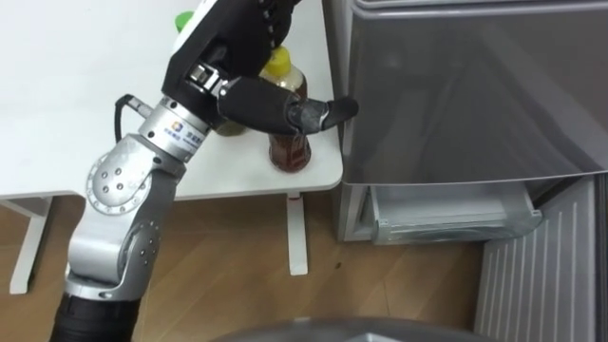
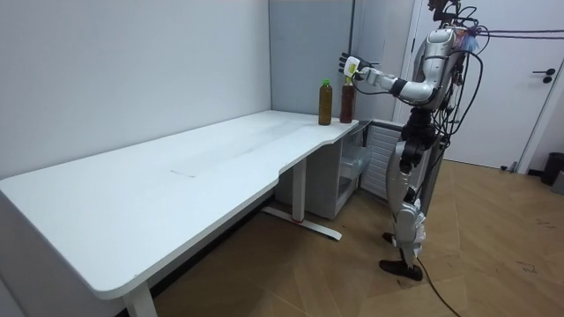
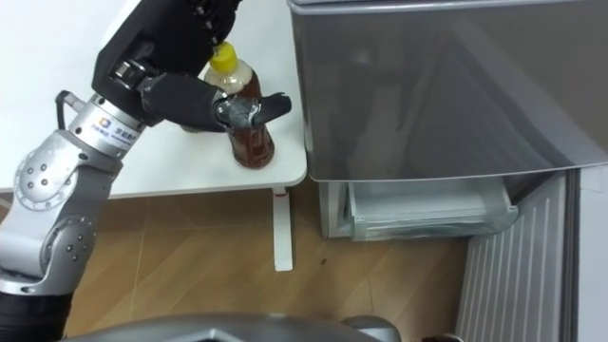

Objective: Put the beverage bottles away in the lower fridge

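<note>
Left hand [image 1: 249, 98] is out over the far corner of the white table [image 1: 66, 123]. Its thumb lies straight across the front of the yellow-capped plastic bottle of brown tea [image 1: 290, 147]; the hand is open and does not grip it. The bottle stands upright on the table. A green-capped bottle of brown drink [image 2: 325, 104] stands just beside it. The grey fridge [image 1: 456, 95] is right of the table, with its lower door [image 1: 541, 275] open.

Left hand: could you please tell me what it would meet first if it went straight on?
Probably the yellow-capped bottle, right ahead of the left hand near the table edge; depth is hard to judge.
</note>
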You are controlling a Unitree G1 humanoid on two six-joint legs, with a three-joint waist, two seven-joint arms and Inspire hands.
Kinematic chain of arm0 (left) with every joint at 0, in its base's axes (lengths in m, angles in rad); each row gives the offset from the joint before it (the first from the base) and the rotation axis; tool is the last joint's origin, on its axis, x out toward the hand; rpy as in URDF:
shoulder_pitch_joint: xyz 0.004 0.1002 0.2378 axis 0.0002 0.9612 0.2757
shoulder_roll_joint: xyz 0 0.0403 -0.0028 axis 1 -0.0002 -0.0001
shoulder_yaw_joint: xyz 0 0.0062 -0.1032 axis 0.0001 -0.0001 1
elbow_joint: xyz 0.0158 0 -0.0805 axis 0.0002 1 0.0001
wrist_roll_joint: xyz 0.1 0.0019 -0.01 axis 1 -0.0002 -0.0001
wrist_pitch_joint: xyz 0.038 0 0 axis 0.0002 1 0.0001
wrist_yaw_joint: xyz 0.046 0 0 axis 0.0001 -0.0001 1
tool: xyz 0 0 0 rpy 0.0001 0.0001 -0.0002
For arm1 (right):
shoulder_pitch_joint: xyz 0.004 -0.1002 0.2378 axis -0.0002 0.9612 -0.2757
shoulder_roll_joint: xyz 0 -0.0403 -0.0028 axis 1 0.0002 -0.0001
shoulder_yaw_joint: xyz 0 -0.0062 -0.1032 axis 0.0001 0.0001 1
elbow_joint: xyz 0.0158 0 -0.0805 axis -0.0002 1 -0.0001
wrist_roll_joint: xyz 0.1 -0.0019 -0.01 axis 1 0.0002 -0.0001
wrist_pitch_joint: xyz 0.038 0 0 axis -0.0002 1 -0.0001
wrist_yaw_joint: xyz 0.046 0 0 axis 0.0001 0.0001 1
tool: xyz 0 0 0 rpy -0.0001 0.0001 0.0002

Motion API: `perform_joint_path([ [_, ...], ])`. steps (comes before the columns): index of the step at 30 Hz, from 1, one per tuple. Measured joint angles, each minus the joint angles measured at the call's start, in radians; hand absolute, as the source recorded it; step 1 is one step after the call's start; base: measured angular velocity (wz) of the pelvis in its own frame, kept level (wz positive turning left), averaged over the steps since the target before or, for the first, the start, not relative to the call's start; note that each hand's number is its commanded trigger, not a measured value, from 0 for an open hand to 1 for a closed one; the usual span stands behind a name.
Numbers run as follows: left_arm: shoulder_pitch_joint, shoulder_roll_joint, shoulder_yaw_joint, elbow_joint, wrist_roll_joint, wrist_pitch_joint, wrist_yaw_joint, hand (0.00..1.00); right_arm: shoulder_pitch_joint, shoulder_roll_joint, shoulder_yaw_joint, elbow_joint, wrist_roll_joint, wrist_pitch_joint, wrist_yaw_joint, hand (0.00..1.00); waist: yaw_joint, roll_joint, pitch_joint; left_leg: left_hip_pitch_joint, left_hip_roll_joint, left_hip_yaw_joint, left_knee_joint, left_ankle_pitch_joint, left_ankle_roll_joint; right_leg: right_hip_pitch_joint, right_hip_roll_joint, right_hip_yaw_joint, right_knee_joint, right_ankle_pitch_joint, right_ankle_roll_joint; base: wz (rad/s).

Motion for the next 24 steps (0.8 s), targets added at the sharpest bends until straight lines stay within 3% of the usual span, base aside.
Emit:
perform_joint_path([
  [24,0.005,-0.004,0.000,-0.002,0.000,0.000,0.005,0.00,0.001,0.000,0.000,0.001,-0.003,0.000,-0.034,0.00,-0.001,-0.001,-0.0010,0.001,0.000,0.003,0.000,0.000,0.000,0.001,0.000,-0.002,0.003,0.000,0.000,0.00],
])
